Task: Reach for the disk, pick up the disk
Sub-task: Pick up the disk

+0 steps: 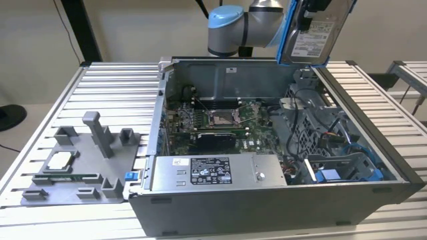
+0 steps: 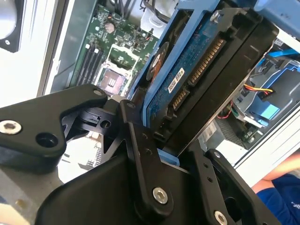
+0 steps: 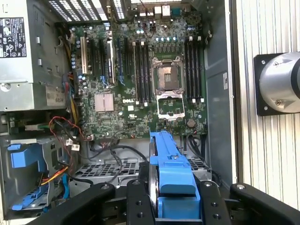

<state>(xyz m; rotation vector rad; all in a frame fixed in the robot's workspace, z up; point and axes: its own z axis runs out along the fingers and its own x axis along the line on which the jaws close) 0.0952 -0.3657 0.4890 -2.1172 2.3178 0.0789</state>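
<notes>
1. Landmark: the open computer case [image 1: 267, 200] stands on the slatted desk [image 1: 100, 85]. All positions below are given relative to this case.
2. Beside the case, toward the exterior view's left, a grey holder tray [image 1: 80, 165] lies on the desk. A small square chip [image 1: 59, 161] rests on the tray; it is not the task item.
3. Inside the case, the motherboard [image 1: 220, 122] lies on the floor of the case, and a grey power supply box [image 1: 213, 172] sits along the near wall.
4. The disk [image 1: 313, 35] is above the far rim of the case, toward the exterior view's right. It is clear of the case interior, standing on edge, with its blue bracket [image 3: 171, 178] around it.
5. The pincer [image 2: 176, 150] is closed on the disk. In the second wrist view a black finger [image 2: 140, 154] presses on either side of the disk's lower end.
6. Step in hand (judgement): the reach is complete and the pick-up is effectively achieved; the disk is lifted free.
7. Next move (judgement): maintain a firm grip, and keep the raised disk clear of the case walls and of the cables [image 3: 65, 129] below.
</notes>
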